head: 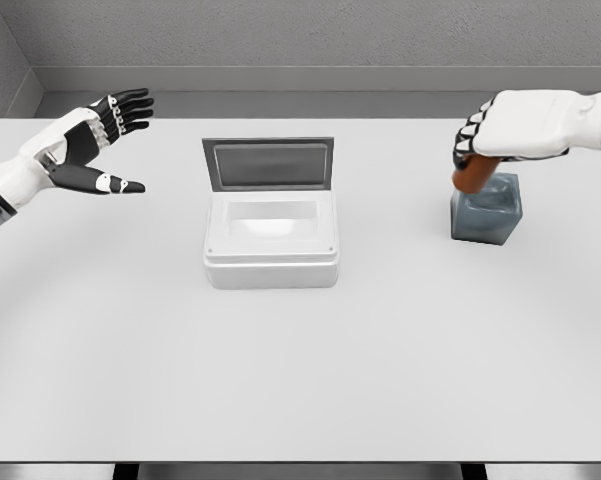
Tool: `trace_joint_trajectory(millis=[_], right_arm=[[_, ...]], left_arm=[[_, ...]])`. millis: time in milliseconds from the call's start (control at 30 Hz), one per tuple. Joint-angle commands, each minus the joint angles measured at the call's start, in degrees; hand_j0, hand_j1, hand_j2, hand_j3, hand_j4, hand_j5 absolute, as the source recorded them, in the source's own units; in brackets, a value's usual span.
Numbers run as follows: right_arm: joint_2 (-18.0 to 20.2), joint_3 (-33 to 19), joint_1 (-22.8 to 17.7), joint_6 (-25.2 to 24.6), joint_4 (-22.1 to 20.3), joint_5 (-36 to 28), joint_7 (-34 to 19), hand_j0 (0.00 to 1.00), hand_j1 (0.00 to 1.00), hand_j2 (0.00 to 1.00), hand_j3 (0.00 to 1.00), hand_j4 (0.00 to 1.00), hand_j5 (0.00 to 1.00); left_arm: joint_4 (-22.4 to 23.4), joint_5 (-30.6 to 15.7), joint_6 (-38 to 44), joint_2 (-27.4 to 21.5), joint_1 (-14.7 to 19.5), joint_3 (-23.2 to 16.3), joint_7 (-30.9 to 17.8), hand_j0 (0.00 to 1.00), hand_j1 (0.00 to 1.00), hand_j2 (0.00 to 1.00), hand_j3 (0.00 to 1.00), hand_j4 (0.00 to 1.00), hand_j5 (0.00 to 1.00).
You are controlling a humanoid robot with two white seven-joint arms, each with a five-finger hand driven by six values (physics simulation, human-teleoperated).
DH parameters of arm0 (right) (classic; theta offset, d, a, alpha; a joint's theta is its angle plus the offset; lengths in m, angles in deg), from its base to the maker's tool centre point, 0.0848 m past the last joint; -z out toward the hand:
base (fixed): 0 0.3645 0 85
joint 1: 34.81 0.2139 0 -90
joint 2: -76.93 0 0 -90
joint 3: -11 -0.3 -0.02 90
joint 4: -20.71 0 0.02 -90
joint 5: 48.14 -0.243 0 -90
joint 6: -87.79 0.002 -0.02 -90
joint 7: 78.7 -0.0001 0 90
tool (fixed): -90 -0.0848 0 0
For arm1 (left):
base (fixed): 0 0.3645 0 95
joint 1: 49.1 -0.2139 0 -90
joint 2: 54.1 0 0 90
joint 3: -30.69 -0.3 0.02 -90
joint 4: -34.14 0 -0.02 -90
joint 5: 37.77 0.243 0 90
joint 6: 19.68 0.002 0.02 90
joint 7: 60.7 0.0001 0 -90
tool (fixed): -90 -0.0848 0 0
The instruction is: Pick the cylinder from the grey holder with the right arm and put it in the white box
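Near the table's (pixel 300 380) right edge, right hand (pixel 510 125) with fingers curled around brown cylinder (pixel 473 177), its lower end above the grey holder's left rim; open-lidded white box (pixel 270 235) mid-table; at left edge, left hand (pixel 95 145) spread wide, holding nothing.

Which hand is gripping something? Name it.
The right hand, curled on the brown cylinder over the grey holder; the left hand is spread, empty.

Bright, even, diffuse light fills the rendered scene, with no glare. The flat white table (pixel 300 380) is nearly blown out; only a faint soft shadow edges the white rectangular open-lidded box (pixel 270 262). Edges look slightly soft, without visible distortion.
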Motion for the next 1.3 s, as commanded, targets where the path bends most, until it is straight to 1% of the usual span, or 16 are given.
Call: trace_joint_trajectory(millis=[0,33,100,167,267,500,567,633,667,700,833,900,933,967,1067,1267], right_arm=[[0.0,-0.1,0.0,-0.2,-2.2,-0.3,0.0,0.53,0.53,0.53,0.53,0.53,0.53],[0.0,-0.1,0.0,-0.2,-2.9,-0.3,0.0,0.53,0.53,0.53,0.53,0.53,0.53],[-0.1,-0.1,0.0,-0.2,-3.0,-0.4,0.0,0.53,0.53,0.53,0.53,0.53,0.53],[-0.2,-0.1,0.0,-0.2,-4.4,-0.4,0.0,0.53,0.53,0.53,0.53,0.53,0.53],[-1.3,-0.1,0.0,-0.2,-5.5,-0.4,0.0,0.53,0.53,0.53,0.53,0.53,0.53],[-3.1,-0.1,0.0,-0.2,-6.2,-0.5,0.0,0.53,0.53,0.53,0.53,0.53,0.53],[-3.1,-0.1,0.0,-0.2,-8.0,-0.4,0.0,0.53,0.53,0.53,0.53,0.53,0.53],[-3.2,-0.1,0.0,-0.2,-8.1,-0.6,0.0,0.53,0.53,0.53,0.53,0.53,0.53],[-3.2,-0.1,0.0,-0.2,-8.9,-0.5,0.0,0.53,0.53,0.53,0.53,0.53,0.53],[-4.5,-0.1,0.0,-0.2,-8.9,-0.5,0.0,0.53,0.53,0.53,0.53,0.53,0.53],[-6.5,0.1,0.4,-0.2,-9.0,-0.5,0.0,0.53,0.53,0.53,0.53,0.53,0.53],[-7.1,0.1,0.4,-0.2,-9.0,-0.4,0.0,0.53,0.53,0.53,0.53,0.53,0.53],[-7.5,0.3,0.4,-0.2,-9.0,-0.4,0.0,0.53,0.53,0.53,0.53,0.53,0.53],[-8.5,0.4,0.4,-0.2,-8.9,-0.3,0.0,0.53,0.53,0.53,0.53,0.53,0.53],[-10.1,0.5,0.4,-0.2,-9.0,-0.3,0.0,0.53,0.53,0.53,0.53,0.53,0.53],[-11.5,0.5,0.5,-0.2,-8.9,-0.3,0.0,0.53,0.53,0.53,0.53,0.53,0.53]], left_arm=[[0.1,-0.3,0.1,0.0,0.0,0.0,0.0,1.0,1.0,1.0,1.0,1.0,1.0],[0.1,-0.3,0.1,0.0,0.2,0.0,0.0,1.0,1.0,1.0,1.0,1.0,1.0],[0.1,-0.3,0.1,0.0,0.3,-0.1,0.0,1.0,1.0,1.0,1.0,1.0,1.0],[0.1,-0.3,0.1,0.0,0.5,-0.1,0.0,1.0,1.0,1.0,1.0,1.0,1.0],[0.2,-0.3,0.1,0.0,0.5,-0.1,0.0,1.0,1.0,1.0,1.0,1.0,1.0],[0.2,-0.3,0.0,0.5,0.5,-0.1,0.0,1.0,1.0,1.0,1.0,1.0,1.0],[0.2,-0.3,0.1,0.9,0.5,-0.1,0.0,1.0,1.0,1.0,1.0,1.0,1.0],[0.2,-0.3,0.1,1.0,0.5,-0.1,0.0,1.0,1.0,1.0,1.0,1.0,1.0],[0.2,-0.3,0.1,1.0,0.5,0.0,0.0,1.0,1.0,1.0,1.0,1.0,1.0],[0.2,-0.3,0.0,1.0,0.5,0.0,0.0,1.0,1.0,1.0,1.0,1.0,1.0],[0.3,-0.3,0.1,1.3,0.7,-0.1,0.0,1.0,1.0,1.0,1.0,1.0,1.0],[1.7,0.1,0.1,2.4,1.2,-0.1,0.0,1.0,1.0,1.0,1.0,1.0,1.0],[1.7,0.2,0.1,2.4,1.2,-0.1,0.0,1.0,1.0,1.0,1.0,1.0,1.0],[2.0,0.1,0.1,2.5,1.2,-0.1,0.0,1.0,1.0,1.0,1.0,1.0,1.0],[2.0,0.2,0.1,3.1,1.2,-0.1,0.0,1.0,1.0,1.0,1.0,1.0,1.0],[2.2,0.2,0.1,3.2,1.2,-0.3,0.0,1.0,1.0,1.0,1.0,1.0,1.0]])
